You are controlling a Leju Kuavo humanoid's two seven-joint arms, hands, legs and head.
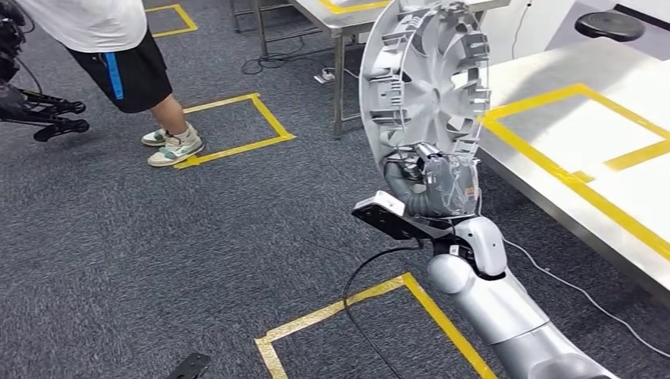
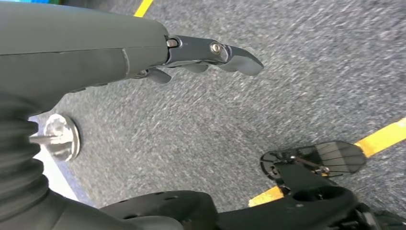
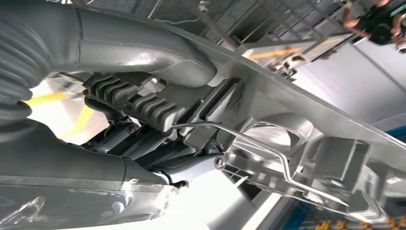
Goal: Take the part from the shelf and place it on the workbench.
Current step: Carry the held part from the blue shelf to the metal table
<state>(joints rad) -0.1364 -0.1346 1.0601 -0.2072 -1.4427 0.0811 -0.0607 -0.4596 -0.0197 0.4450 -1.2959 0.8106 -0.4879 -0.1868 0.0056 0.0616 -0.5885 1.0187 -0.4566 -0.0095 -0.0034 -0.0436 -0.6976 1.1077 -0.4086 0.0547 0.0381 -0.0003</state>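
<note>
The right robot hand point(image 1: 442, 183) grips the silver wheel-cover part point(image 1: 423, 83) by its lower rim, upright, just left of the worktop point(image 1: 553, 118). The left robot hand point(image 2: 191, 55) hangs empty, fingers loosely apart. Best to swing right, tilt the part flat inside the yellow tape point(image 1: 545, 170)

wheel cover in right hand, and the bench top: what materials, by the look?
Wheel cover: likely moulded plastic, silver-grey matt finish; thin ribs and clip tabs on its back, with a metal wire ring in the right wrist view. Workbench: probably stainless steel, brushed sheen, yellow tape lines. Right hand grips the cover's rim.
</note>
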